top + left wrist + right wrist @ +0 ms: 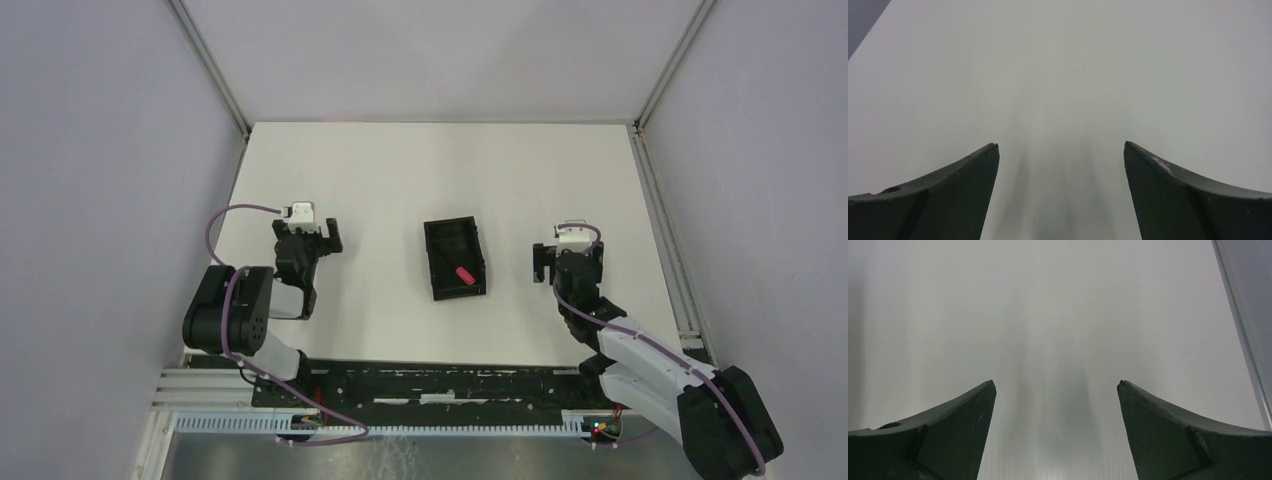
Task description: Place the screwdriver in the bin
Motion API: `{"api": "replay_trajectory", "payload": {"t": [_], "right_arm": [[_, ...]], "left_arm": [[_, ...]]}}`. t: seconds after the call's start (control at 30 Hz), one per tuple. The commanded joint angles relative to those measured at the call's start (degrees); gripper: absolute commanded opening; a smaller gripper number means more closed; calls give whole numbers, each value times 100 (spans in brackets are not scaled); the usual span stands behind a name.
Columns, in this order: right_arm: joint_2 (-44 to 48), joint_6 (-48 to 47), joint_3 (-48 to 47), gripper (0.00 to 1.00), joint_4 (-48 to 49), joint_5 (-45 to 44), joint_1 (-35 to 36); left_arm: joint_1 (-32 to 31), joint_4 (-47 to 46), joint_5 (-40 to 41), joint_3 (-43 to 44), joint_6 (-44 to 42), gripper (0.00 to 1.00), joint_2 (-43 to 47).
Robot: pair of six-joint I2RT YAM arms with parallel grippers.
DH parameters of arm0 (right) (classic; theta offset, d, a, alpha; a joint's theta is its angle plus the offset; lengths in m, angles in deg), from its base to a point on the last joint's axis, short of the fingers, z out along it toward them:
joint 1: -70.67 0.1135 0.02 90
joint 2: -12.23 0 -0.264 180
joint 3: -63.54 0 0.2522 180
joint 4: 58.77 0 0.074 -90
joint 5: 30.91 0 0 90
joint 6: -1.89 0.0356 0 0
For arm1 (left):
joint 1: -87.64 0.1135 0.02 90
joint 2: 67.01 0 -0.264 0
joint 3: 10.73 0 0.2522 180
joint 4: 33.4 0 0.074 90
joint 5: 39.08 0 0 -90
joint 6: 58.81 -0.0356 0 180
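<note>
Top view: the black bin point(432, 262) sits on the white table point(380, 170). The red-handled screwdriver point(463, 273) lies inside the bin, in the half nearer the arm bases. The left gripper point(308, 237) stands well to the left of the bin and the right gripper point(567, 252) near its right side, both clear of it.

Left wrist view: jaws spread wide, only table surface between them.

Right wrist view: jaws likewise wide apart over table, holding nothing.

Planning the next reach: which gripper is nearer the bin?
Right. The right gripper sits just right of the bin; the left gripper is farther off to its left.
</note>
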Motion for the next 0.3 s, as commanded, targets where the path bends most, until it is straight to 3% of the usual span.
{"api": "replay_trajectory", "payload": {"t": [0.0,0.27], "right_arm": [[348,10,663,98,1577,-566,-86],[384,60,975,98,1748,-680,-115]], "left_arm": [[28,-198,-18,13,111,100,88],[30,-211,-27,1,117,100,105]]}}
